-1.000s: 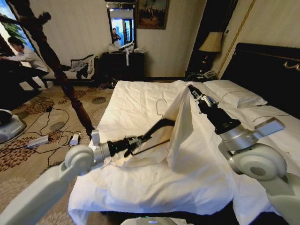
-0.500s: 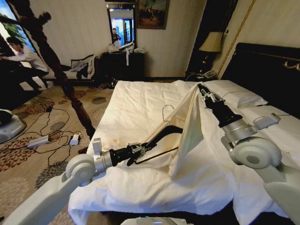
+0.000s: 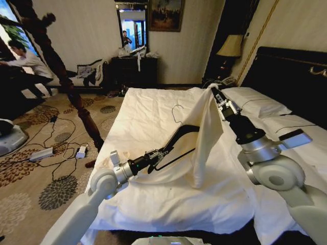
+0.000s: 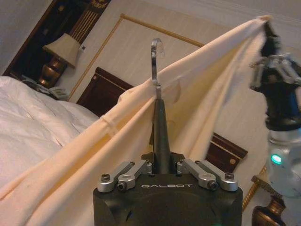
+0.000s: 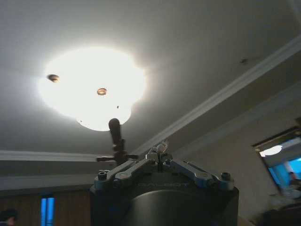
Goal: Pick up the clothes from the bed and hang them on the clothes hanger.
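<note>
Left gripper (image 3: 159,153), at 7 o'clock, clamped on clothes hanger (image 3: 180,133); moved sideways since earlier. Right gripper (image 3: 215,95), at 1 o'clock, pinching clothes (image 3: 206,133); garment not yet clear of bed (image 3: 148,109), draped on hanger. Hanging under way.

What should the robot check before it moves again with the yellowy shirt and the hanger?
1. Left tool holds the dark slim-armed hanger with silver wire hook: ok, shut on one arm.
2. Right tool holds the cream thin-fabric shirt up: ok, pinched at its top.
3. Shirt draped over hanger: ok; cloth lies over it by the hook in the left wrist view.
4. Shirt clear of the white wrinkled bed: not ok, its lower end rests there.
5. Second hanger arm inside shirt: cannot tell.
</note>
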Motion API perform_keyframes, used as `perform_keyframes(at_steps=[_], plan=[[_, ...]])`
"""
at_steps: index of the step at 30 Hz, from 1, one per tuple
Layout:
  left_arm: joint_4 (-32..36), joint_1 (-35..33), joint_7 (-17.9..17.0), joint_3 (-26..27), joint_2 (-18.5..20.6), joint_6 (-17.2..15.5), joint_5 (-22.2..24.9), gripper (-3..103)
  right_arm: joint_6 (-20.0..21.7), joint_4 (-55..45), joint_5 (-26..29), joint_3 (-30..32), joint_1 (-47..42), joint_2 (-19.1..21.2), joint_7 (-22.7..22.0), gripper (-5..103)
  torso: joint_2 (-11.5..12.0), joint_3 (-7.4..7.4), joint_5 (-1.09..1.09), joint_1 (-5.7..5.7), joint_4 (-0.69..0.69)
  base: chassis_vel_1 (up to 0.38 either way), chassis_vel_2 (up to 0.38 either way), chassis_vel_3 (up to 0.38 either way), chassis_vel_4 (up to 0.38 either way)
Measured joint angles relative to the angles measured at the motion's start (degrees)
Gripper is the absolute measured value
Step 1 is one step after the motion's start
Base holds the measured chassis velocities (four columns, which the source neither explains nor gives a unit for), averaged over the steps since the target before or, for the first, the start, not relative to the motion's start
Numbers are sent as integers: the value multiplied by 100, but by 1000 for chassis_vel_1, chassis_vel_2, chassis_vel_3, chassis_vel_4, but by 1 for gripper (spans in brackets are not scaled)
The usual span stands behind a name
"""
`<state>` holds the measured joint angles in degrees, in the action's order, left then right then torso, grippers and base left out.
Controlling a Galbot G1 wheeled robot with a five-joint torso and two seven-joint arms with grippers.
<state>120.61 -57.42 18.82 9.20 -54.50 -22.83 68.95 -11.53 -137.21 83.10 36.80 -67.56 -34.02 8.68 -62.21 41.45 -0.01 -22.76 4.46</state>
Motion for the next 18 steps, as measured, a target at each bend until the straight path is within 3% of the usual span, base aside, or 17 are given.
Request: perform_keyframes(at_steps=[13, 18], plan=[[-375, 1069, -259, -235, 70, 112, 227, 16, 15, -257, -339, -221, -605, -64, 263, 0, 0, 0, 0, 0, 0, 0, 0, 0, 0], [-611, 1917, -566, -825, 220, 199, 290, 16, 77, -238, -616, -386, -856, -72, 520, 0, 0, 0, 1, -1, 2, 0, 0, 0, 0]])
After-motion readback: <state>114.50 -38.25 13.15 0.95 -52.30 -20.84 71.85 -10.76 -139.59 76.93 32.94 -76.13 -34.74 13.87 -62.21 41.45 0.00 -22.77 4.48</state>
